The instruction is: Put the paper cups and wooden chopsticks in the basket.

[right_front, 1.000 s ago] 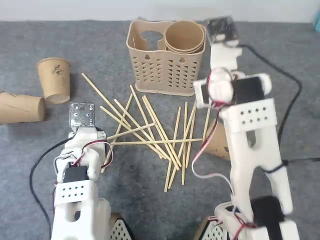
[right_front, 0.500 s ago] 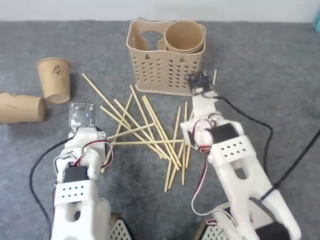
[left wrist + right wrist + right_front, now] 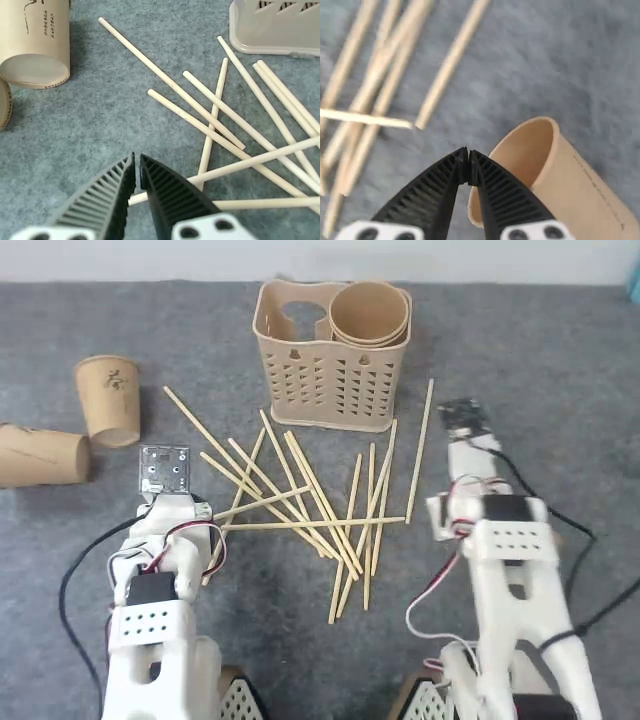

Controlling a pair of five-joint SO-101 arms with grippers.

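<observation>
High view: basket (image 3: pixel 325 380) noted far back on the desk (image 3: pixel 560 360), nested paper cups (image 3: pixel 370 312) inside, wooden chopsticks (image 3: pixel 300 495) scattered before it.
Left wrist view: left claw (image 3: pixel 137 162) seen closed to a sliver, empty, above the chopsticks.
Right wrist view: right claw (image 3: pixel 468 155) seen closed, empty, just beside a fallen paper cup (image 3: pixel 555 170).

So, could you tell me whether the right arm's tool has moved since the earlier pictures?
Yes. In the high view the right tool has pulled back from the basket rim toward its own base.
</observation>
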